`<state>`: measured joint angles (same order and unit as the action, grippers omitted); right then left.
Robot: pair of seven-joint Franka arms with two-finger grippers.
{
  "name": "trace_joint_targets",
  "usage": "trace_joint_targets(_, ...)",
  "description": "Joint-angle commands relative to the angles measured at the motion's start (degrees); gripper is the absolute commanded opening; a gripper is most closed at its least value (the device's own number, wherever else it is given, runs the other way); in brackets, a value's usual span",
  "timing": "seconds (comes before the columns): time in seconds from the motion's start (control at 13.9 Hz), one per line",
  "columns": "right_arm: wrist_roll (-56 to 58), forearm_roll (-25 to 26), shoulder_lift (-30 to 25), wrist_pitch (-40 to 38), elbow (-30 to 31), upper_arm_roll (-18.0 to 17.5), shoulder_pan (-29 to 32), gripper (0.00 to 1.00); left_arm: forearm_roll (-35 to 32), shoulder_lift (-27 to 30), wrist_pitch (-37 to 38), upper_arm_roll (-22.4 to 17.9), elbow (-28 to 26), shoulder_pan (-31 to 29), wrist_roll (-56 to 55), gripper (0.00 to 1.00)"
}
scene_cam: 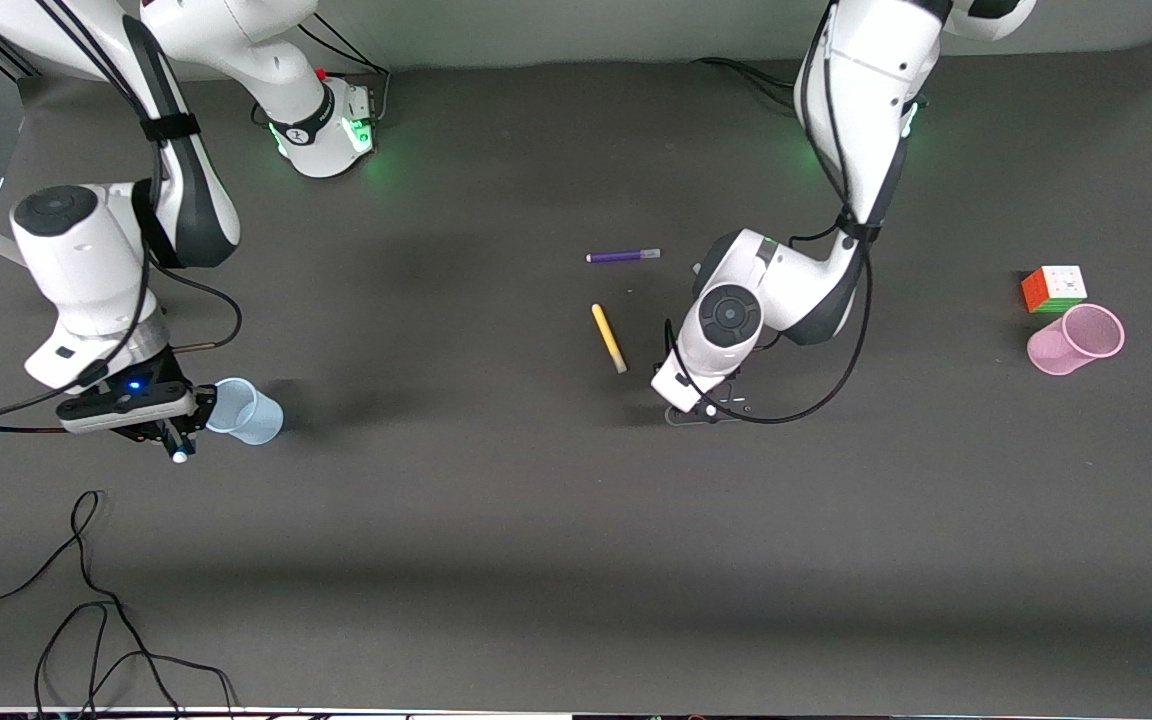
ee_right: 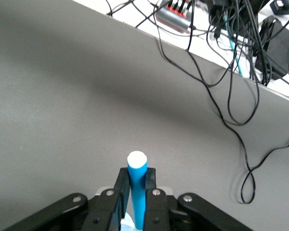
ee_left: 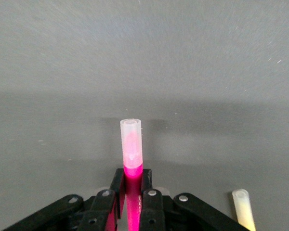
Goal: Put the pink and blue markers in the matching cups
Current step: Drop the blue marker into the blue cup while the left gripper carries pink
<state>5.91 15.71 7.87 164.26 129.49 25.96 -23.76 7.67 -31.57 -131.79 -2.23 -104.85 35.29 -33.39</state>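
My left gripper [ee_left: 131,182] is shut on the pink marker [ee_left: 132,149], low over the dark table. The marker's pale cap sticks out past the fingertips. In the front view the left gripper [scene_cam: 701,411] sits mid-table and its hand hides the marker. My right gripper [ee_right: 137,179] is shut on the blue marker [ee_right: 137,178]. In the front view the right gripper [scene_cam: 176,437] hangs right beside the pale blue cup [scene_cam: 248,411], with the marker's white tip [scene_cam: 179,457] showing below it. The pink cup [scene_cam: 1076,340] stands at the left arm's end of the table.
A yellow pen [scene_cam: 609,338] lies beside the left gripper, and shows in the left wrist view as yellow pen [ee_left: 243,211]. A purple pen [scene_cam: 623,256] lies farther from the camera. A colour cube [scene_cam: 1054,288] sits by the pink cup. Loose black cables [scene_cam: 86,620] lie near the front edge.
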Motion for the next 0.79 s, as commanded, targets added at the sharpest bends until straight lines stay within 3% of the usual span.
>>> trace_joint_targets(0.0, -3.1, 0.6, -0.7, 3.2, 2.9, 0.2, 0.3, 0.0, -0.6, 6.9, 8.4, -0.3, 0.9, -2.1, 0.2, 0.0)
trace_joint_targets(0.14, -4.8, 0.6, -0.1, 6.8, 5.9, 0.2, 0.3, 0.0, -1.3, 11.9, 13.0, -0.4, 1.0, -3.6, 0.3, 0.0)
trace_joint_targets(0.29, -5.6, 0.6, 0.1, 8.6, 7.5, 0.2, 0.3, 0.0, -7.3, 17.0, 19.3, -0.5, 1.0, -4.0, 2.1, 0.0)
trace_joint_targets(0.5, -6.3, 0.6, 0.2, 8.8, 8.2, 0.2, 0.3, 0.0, -8.6, 23.9, 28.6, -0.8, 0.9, -8.7, 11.9, 0.0)
trace_joint_targets(0.57, -6.3, 0.6, 0.4, 9.0, 8.2, 0.2, 0.2, 0.04, -8.6, 26.1, 31.3, -0.9, 0.9, -10.7, 16.2, 0.0)
trace_joint_targets(0.65, -6.3, 0.6, 0.6, 8.9, 8.2, 0.2, 0.2, 0.36, -8.7, 28.2, 33.2, -0.9, 0.9, -12.9, 20.1, 0.0)
trace_joint_targets(0.72, -6.3, 0.6, 0.7, 8.9, 8.1, 0.2, 0.2, 0.98, -8.7, 30.0, 34.9, -0.9, 0.9, -15.1, 24.0, 0.0)
